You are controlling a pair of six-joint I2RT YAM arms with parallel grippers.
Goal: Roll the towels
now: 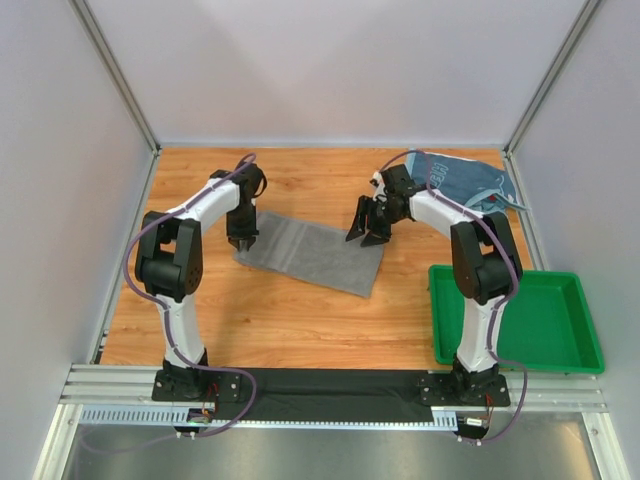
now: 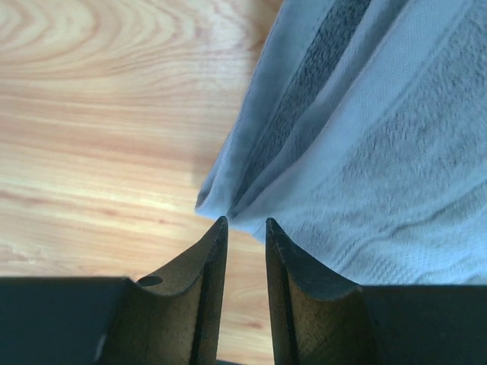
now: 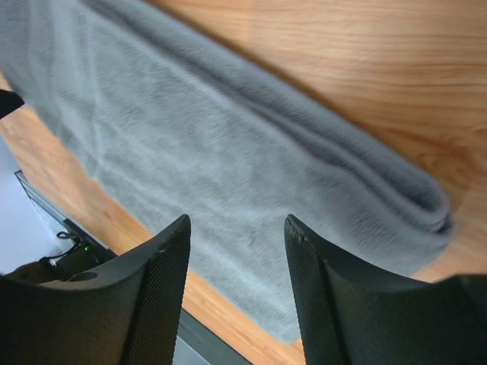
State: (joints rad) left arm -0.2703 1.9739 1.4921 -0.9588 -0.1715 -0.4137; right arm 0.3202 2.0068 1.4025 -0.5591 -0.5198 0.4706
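Only the top view shows the blue towel (image 1: 470, 180), upper right. The grey towel (image 1: 310, 252) lies flat in the middle. The left gripper (image 2: 246, 220), open a crack and empty, sits at its left corner. The right gripper (image 3: 237, 219), half open and empty, hangs over its right end.

Top view: left end effector (image 1: 243, 243) covers the left edge of the grey towel (image 1: 310, 253). Contact with the cloth can't be told from there. Right arm (image 1: 480, 260) and its cable hide part of the blue towel (image 1: 470, 185) and a stretch of the green tray (image 1: 540, 320) back wall. Lettering on the blue towel is too small to read.

Left wrist view: grey towel is cut off by the top and right edges, and its folds run out of frame.

Right wrist view: same towel is cut off at the top left and slightly blurred. Right end effector (image 3: 236, 220) fingers are cropped by the bottom edge.
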